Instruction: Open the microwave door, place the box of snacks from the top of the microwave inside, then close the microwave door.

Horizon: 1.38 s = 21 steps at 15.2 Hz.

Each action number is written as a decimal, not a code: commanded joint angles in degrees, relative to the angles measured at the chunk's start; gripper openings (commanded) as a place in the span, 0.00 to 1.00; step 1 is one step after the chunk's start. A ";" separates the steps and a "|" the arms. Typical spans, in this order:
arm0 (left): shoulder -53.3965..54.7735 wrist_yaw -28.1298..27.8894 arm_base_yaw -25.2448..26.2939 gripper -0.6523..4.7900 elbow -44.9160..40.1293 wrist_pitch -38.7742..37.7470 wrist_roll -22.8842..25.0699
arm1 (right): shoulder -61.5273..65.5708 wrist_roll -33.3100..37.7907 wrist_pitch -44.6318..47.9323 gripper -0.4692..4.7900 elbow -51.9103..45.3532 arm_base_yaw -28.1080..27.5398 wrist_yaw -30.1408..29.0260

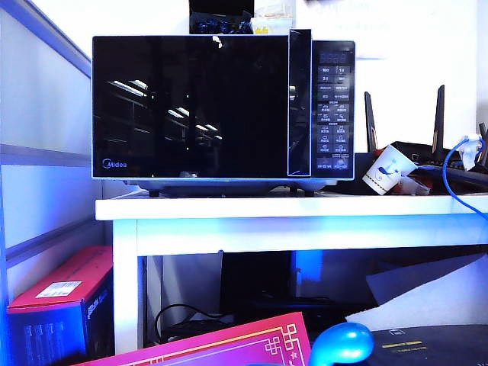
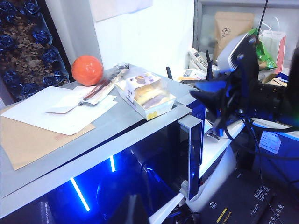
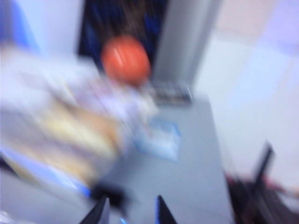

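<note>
Door (image 1: 191,107) first, nearest the exterior camera — the microwave door looks shut, glossy black glass with its handle strip (image 2: 191,154) beside the button panel. Behind it, on the grey top of the microwave (image 2: 107,135), the box of snacks (image 2: 147,95) lies near the front edge, with white paper and an orange ball (image 2: 87,70) further back. The right gripper (image 3: 130,210) hangs over that top, its dark fingertips parted with nothing between them, the view heavily blurred. The left gripper is in front of the microwave door, its dark fingertips together.
</note>
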 commanded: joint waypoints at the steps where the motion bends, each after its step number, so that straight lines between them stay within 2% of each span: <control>1: -0.20 0.24 0.00 0.11 0.26 0.39 0.50 | -2.34 -0.61 -6.86 0.36 0.31 -4.20 -0.61; 3: -0.20 0.24 0.00 0.11 0.26 0.37 1.09 | -3.37 -0.57 -8.13 0.36 0.31 -8.33 -5.14; 4: -0.20 0.24 0.00 0.11 0.26 0.46 1.09 | -3.87 -0.57 -8.15 0.36 0.31 -10.71 -9.77; 6: -0.15 0.20 0.00 0.11 0.24 0.79 1.07 | -4.17 0.46 -8.72 0.36 0.31 -16.83 -31.12; 7: 0.13 0.20 0.00 0.11 0.22 2.32 1.07 | -3.39 4.02 -9.09 0.36 0.28 -21.11 -48.87; 9: 0.61 0.02 0.00 0.11 0.22 4.24 1.05 | -2.08 5.62 -10.25 0.36 0.26 -23.52 -58.23; 10: 0.94 -0.20 0.00 0.11 0.17 5.11 0.76 | -1.38 5.14 -10.32 0.39 0.22 -23.80 -60.96; 11: 1.51 -0.20 0.00 0.11 0.15 5.49 0.76 | -0.44 4.33 -10.01 0.47 0.22 -23.78 -63.87; 12: 2.80 -0.17 0.00 0.11 0.17 5.97 0.81 | 0.98 3.52 -9.94 0.68 0.22 -23.17 -66.93; 15: 4.24 -0.15 0.00 0.11 0.17 7.32 0.79 | 3.08 1.25 -10.25 0.67 0.20 -21.33 -69.42; 21: 8.02 -0.42 0.00 0.11 0.17 12.68 0.85 | 6.51 0.46 -9.01 0.67 0.22 -17.97 -69.22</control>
